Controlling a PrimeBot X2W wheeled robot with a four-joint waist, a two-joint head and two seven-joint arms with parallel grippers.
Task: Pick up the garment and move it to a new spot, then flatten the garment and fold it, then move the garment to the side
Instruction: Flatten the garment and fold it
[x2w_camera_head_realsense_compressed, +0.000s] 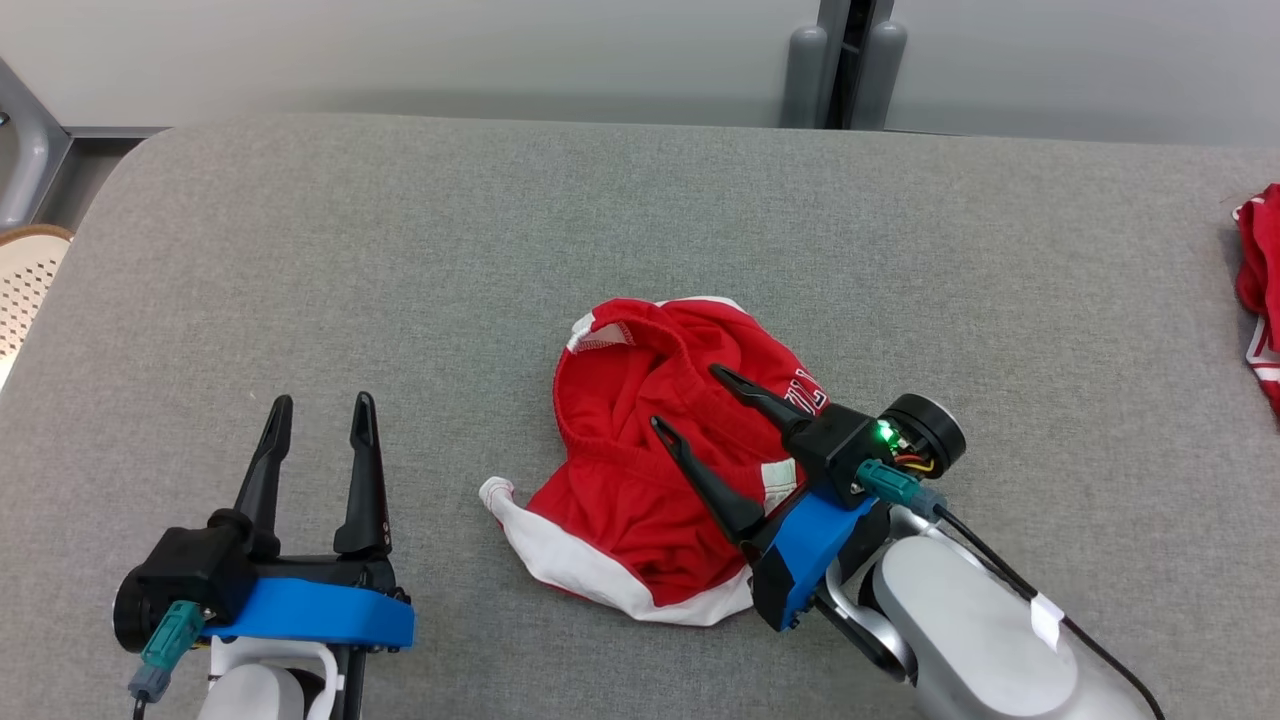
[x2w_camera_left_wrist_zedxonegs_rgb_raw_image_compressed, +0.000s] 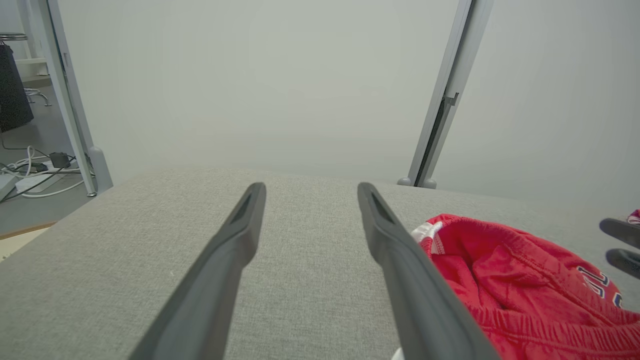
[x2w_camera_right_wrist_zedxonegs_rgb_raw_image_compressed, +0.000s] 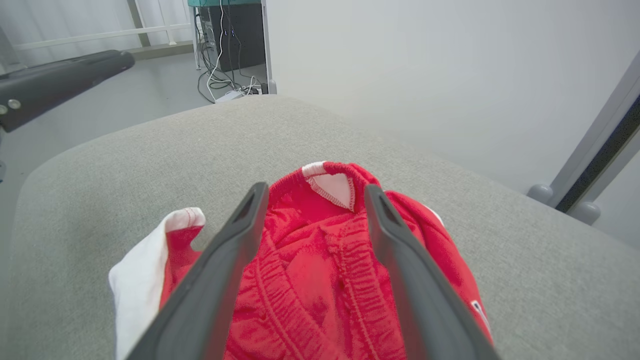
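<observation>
The garment (x2w_camera_head_realsense_compressed: 640, 470), red with white trim and an elastic waistband, lies crumpled in a heap on the grey table (x2w_camera_head_realsense_compressed: 640, 220). My right gripper (x2w_camera_head_realsense_compressed: 686, 398) hangs just over it, open, with nothing between its fingers. In the right wrist view the garment (x2w_camera_right_wrist_zedxonegs_rgb_raw_image_compressed: 310, 280) shows loose between and below the spread fingers (x2w_camera_right_wrist_zedxonegs_rgb_raw_image_compressed: 220, 270). My left gripper (x2w_camera_head_realsense_compressed: 322, 412) stands open over bare table at the lower left, well clear of the cloth. The left wrist view has the garment (x2w_camera_left_wrist_zedxonegs_rgb_raw_image_compressed: 525, 280) to the right of its fingers (x2w_camera_left_wrist_zedxonegs_rgb_raw_image_compressed: 400, 270).
Another red and white cloth (x2w_camera_head_realsense_compressed: 1260, 290) lies at the table's right edge. A perforated white chair (x2w_camera_head_realsense_compressed: 25, 280) stands off the table's left edge. A grey post (x2w_camera_head_realsense_compressed: 845, 65) rises behind the far edge. Bare table surrounds the garment.
</observation>
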